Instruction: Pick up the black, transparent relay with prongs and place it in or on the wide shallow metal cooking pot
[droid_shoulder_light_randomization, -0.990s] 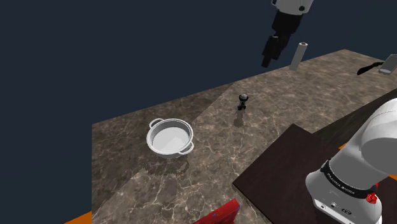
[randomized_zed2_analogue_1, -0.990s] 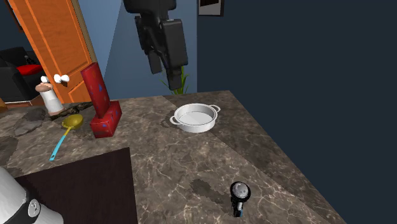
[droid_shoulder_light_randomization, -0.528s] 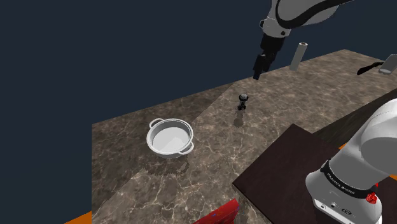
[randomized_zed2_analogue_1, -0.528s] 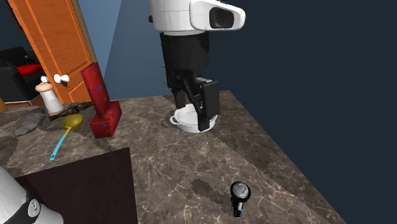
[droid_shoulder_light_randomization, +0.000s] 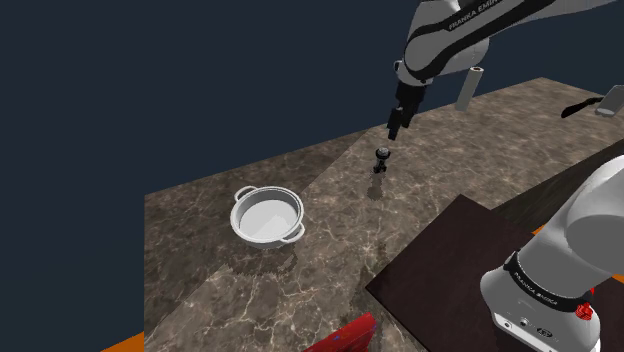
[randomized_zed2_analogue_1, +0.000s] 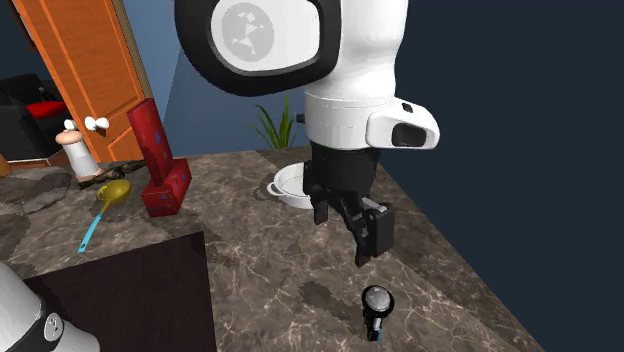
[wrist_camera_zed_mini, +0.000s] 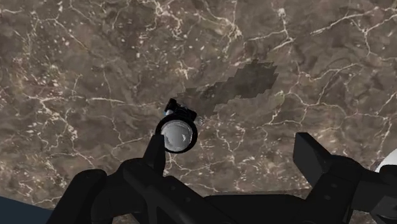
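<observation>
Black two-finger gripper (droid_shoulder_light_randomization: 394, 128) hangs just above the small black relay with a clear rounded cap (droid_shoulder_light_randomization: 381, 158), not touching it. In the wrist view the fingers (wrist_camera_zed_mini: 154, 154) stand wide apart with nothing clasped. The relay (wrist_camera_zed_mini: 177, 131) sits just past one fingertip, off to that side and not centred in the gap.

The relay (randomized_zed2_analogue_1: 376, 306) rests on the dark brown marble counter (droid_shoulder_light_randomization: 330, 275), close to the counter's far edge in the shoulder view. In the second exterior view the gripper (randomized_zed2_analogue_1: 364, 255) is directly over it with a clear gap. I can't make out any prongs.

The wide shallow grey metal pot with two loop handles (droid_shoulder_light_randomization: 297, 204) stands on the same counter, well apart from the relay, toward the shoulder view's lower left. It has nothing in it. In the second exterior view the pot (randomized_zed2_analogue_1: 285, 181) is partly hidden behind the white arm.

Also on the counter (randomized_zed2_analogue_1: 260, 245): a dark rectangular mat (randomized_zed2_analogue_1: 120, 290) under the stand, a red box-shaped object (randomized_zed2_analogue_1: 160, 165) and a yellow spoon with a blue handle (randomized_zed2_analogue_1: 105, 205).
</observation>
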